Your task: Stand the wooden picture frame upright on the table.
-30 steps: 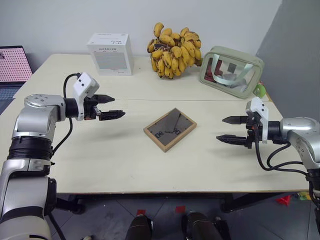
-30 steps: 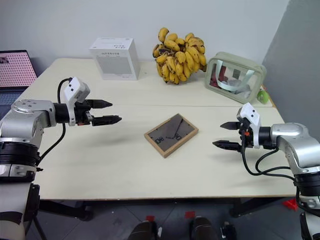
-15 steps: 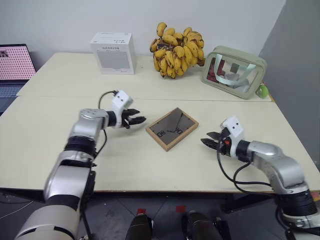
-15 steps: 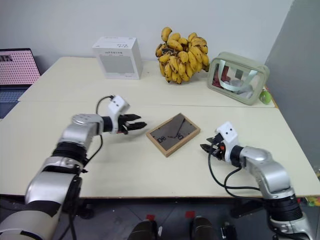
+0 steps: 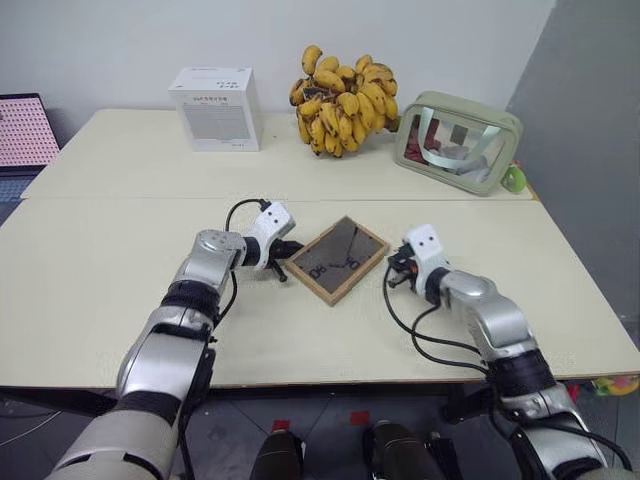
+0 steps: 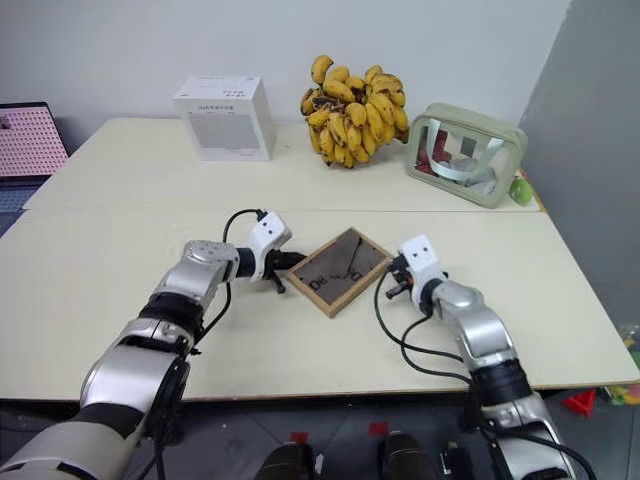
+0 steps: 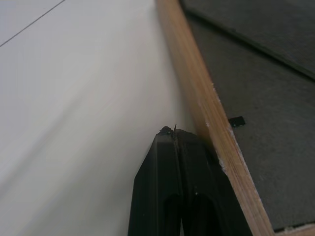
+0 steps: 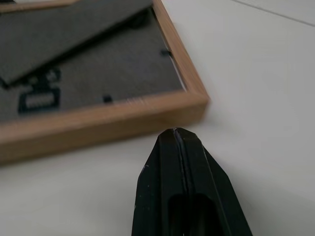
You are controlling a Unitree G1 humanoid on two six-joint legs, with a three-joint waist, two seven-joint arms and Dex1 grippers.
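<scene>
Both grippers flanked the wooden picture frame [image 5: 338, 259], which lay flat and back-side up on the table [image 5: 120, 290], turned cornerwise to the table's edge. Fingers pressed tightly together and gripping nothing, the left gripper [image 5: 284, 252] sat low over the tabletop with its tip against the frame's light-wood rail, as the left wrist view showed [image 7: 173, 132]. Opposite it, the right gripper [image 5: 396, 271] was likewise fully pinched and empty, its tip just short of the frame's near corner, a sliver of bare table between them in the right wrist view [image 8: 174, 132]. Beyond the two grippers, across the table's seam, stood a white box [image 5: 217, 94], a heap of bananas [image 5: 345, 96] and a pale green transparent bag [image 5: 457, 141], all well apart from the frame.
</scene>
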